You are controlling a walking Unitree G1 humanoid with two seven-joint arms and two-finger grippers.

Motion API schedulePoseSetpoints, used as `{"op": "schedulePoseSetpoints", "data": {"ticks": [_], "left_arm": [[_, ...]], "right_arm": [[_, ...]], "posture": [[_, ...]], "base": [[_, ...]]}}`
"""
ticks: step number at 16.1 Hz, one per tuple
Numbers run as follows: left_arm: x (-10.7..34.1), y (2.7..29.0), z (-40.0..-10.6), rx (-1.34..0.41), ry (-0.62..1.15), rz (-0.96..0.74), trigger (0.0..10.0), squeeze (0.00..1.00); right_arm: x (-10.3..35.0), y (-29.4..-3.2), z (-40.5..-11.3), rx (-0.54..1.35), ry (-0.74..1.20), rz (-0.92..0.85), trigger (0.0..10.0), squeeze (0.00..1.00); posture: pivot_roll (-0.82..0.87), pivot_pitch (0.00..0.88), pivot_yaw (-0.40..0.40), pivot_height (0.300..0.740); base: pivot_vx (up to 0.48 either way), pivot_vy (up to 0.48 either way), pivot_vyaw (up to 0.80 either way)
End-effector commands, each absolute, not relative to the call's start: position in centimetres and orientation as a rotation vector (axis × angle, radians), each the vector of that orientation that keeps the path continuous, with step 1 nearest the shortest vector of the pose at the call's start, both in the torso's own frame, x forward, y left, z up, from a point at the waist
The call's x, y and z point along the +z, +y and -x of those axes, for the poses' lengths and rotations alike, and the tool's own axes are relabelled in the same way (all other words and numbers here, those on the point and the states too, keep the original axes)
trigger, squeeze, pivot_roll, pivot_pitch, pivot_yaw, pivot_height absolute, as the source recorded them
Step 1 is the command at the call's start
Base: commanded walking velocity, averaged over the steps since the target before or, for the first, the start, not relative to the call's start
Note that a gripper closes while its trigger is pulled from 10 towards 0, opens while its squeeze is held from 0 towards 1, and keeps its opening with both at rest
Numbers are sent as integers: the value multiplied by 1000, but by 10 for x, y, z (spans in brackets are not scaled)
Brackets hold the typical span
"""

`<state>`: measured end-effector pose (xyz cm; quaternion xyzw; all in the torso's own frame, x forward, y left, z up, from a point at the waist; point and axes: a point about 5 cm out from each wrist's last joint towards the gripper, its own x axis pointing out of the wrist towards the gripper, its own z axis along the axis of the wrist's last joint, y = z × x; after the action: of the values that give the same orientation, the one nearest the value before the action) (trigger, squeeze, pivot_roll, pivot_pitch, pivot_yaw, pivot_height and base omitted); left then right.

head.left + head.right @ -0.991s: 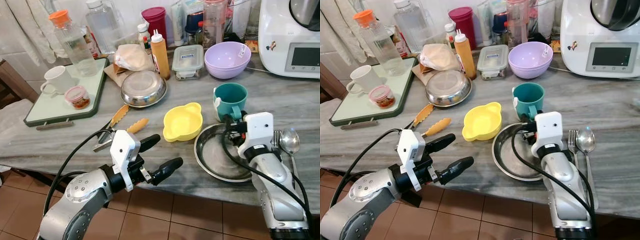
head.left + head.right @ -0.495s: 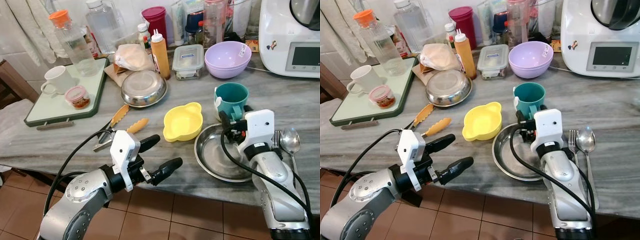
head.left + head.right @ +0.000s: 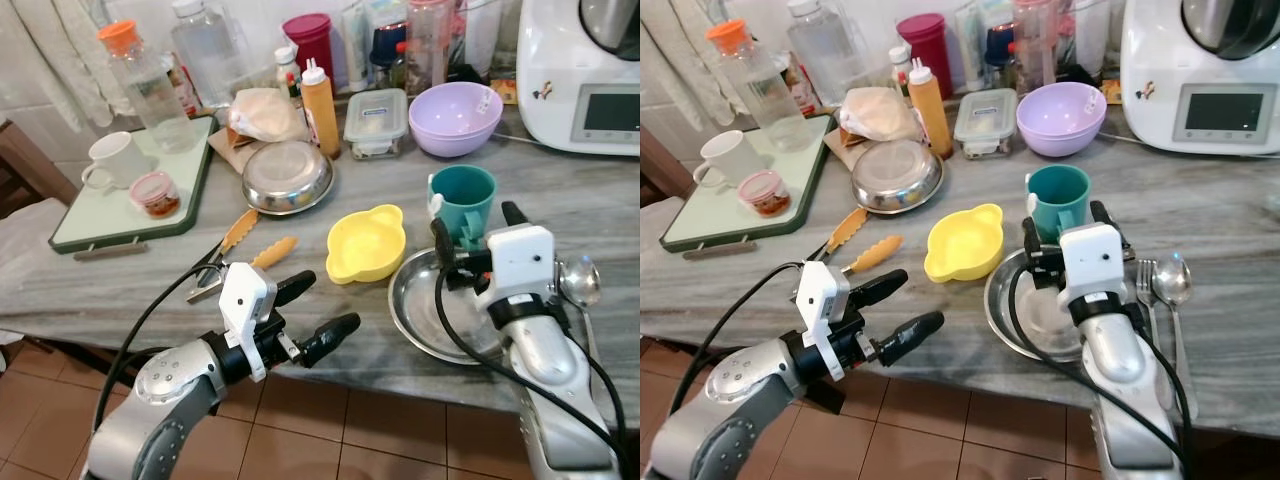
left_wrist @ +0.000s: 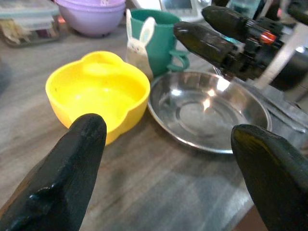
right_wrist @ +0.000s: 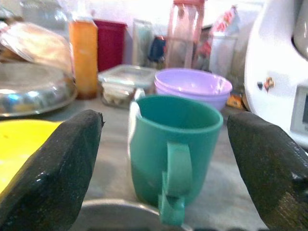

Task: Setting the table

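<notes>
A teal mug [image 3: 461, 199] stands upright behind a steel plate [image 3: 440, 315], with a yellow bowl [image 3: 366, 243] to their left. A fork and spoon [image 3: 580, 283] lie right of the plate. My right gripper [image 3: 476, 224] hovers over the plate's far rim, open, its fingers [image 5: 48, 163] on either side of the mug's [image 5: 175, 144] handle side, just short of it. My left gripper [image 3: 325, 308] is open and empty at the table's front edge, facing the yellow bowl [image 4: 98, 94] and the plate [image 4: 207, 110].
Orange-tipped tongs [image 3: 240, 245] lie left of the yellow bowl. Behind them are an upturned steel bowl [image 3: 288, 177], a green tray [image 3: 100, 215] with a white mug [image 3: 115, 158], purple bowls [image 3: 455, 117], bottles and a white kitchen machine [image 3: 580, 75].
My right gripper has risen a little beside the teal mug, and its two fingers now show spread on either side. The left arm has barely moved.
</notes>
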<state>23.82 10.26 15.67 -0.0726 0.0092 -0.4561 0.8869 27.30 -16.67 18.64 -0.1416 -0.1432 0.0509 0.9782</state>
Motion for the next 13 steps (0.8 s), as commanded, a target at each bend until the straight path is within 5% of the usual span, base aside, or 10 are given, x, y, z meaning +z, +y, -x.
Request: {"op": "schedulePoseSetpoints", "data": {"ticks": [1, 5, 8, 10, 11, 13], "left_arm": [[153, 110, -240, -900, 23, 151, 10000, 0], [156, 124, -253, -671, -39, 132, 10000, 0], [182, 170, -275, -224, -213, 108, 10000, 0], [180, 180, -274, -158, -209, 59, 10000, 0], [176, 179, -271, -131, -203, 16, 10000, 0], [172, 183, -266, -79, -200, -23, 10000, 0]], "right_arm": [[194, -156, -265, 171, -328, 297, 10000, 1000], [186, -155, -252, 226, -307, 374, 10000, 1000], [184, -151, -250, 242, -293, 362, 10000, 1000], [184, -146, -250, 271, -291, 336, 10000, 1000], [184, -145, -250, 271, -293, 338, 10000, 933], [184, -146, -250, 281, -295, 346, 10000, 647]], "posture": [[-316, 123, 209, 740], [-307, 125, 198, 740], [-299, 123, 184, 740], [-291, 120, 175, 740], [-282, 116, 169, 740], [-275, 116, 164, 740]], "base": [[0, 0, 0], [0, 0, 0], [0, 0, 0], [0, 0, 0], [0, 0, 0], [0, 0, 0]]}}
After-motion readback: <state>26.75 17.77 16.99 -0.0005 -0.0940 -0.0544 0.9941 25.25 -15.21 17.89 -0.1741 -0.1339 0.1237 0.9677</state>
